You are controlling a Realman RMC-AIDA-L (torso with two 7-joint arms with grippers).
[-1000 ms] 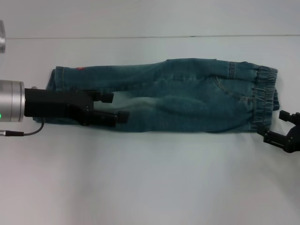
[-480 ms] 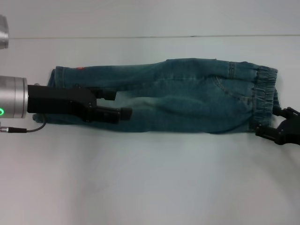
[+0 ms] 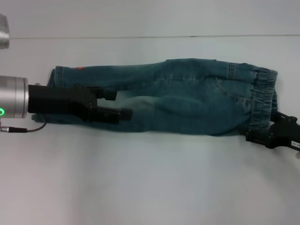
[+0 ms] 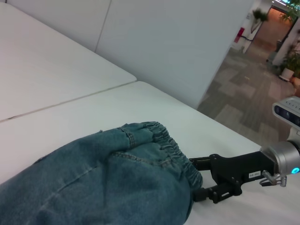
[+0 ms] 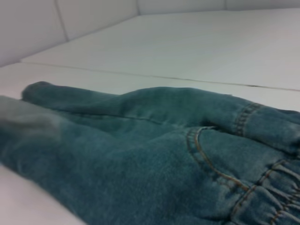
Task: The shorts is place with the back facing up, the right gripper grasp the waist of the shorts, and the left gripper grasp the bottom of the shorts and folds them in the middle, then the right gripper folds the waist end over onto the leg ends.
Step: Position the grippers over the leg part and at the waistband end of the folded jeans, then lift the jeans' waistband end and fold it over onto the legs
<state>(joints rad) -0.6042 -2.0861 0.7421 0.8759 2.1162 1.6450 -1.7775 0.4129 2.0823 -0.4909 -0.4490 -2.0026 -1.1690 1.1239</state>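
The denim trousers (image 3: 187, 101) lie lengthwise across the white table, folded along their length, back pocket up. The elastic waist (image 3: 265, 96) is at the right and the leg ends (image 3: 58, 77) at the left. My left gripper (image 3: 117, 104) hovers open over the leg part, holding nothing. My right gripper (image 3: 261, 125) is at the near corner of the waist. In the left wrist view the right gripper (image 4: 198, 179) stands open, with one finger above and one below the waistband (image 4: 180, 157) edge. The right wrist view shows the trousers (image 5: 154, 154) close up.
White table (image 3: 150, 183) with a seam (image 3: 150, 36) running across at the back. In the left wrist view, a partition wall (image 4: 178, 42) stands beyond the table's far edge, with an open floor (image 4: 248, 112) past it.
My right gripper has slid left and slightly down, from beside the waist onto its near corner. The left gripper has crept a little to the right over the legs.
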